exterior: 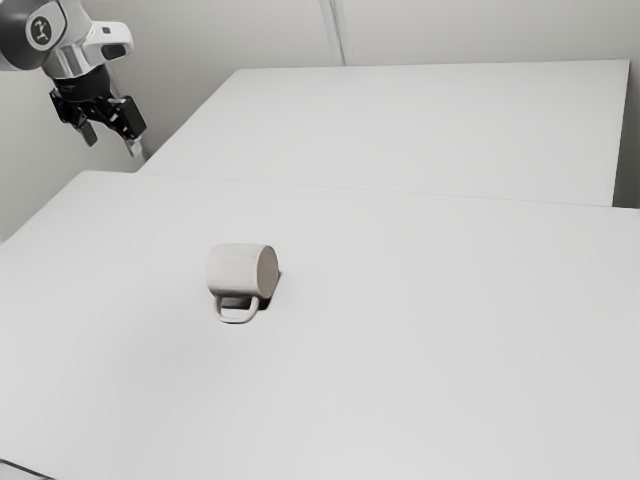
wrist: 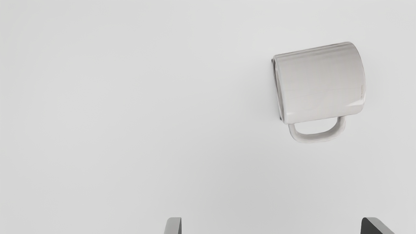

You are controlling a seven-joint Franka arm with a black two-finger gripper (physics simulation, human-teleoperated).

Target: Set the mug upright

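Pale walls [exterior: 190,40] back a white bench [exterior: 400,350] where the mug [exterior: 235,268] lies on its side, mouth [exterior: 268,272] toward the exterior view's left; righting it remains. My claw [wrist: 273,225], wide open and empty, hangs well apart, height uncertain.

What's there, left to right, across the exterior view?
Open gripper → mug lying on its side, mouth facing the exterior view's left.
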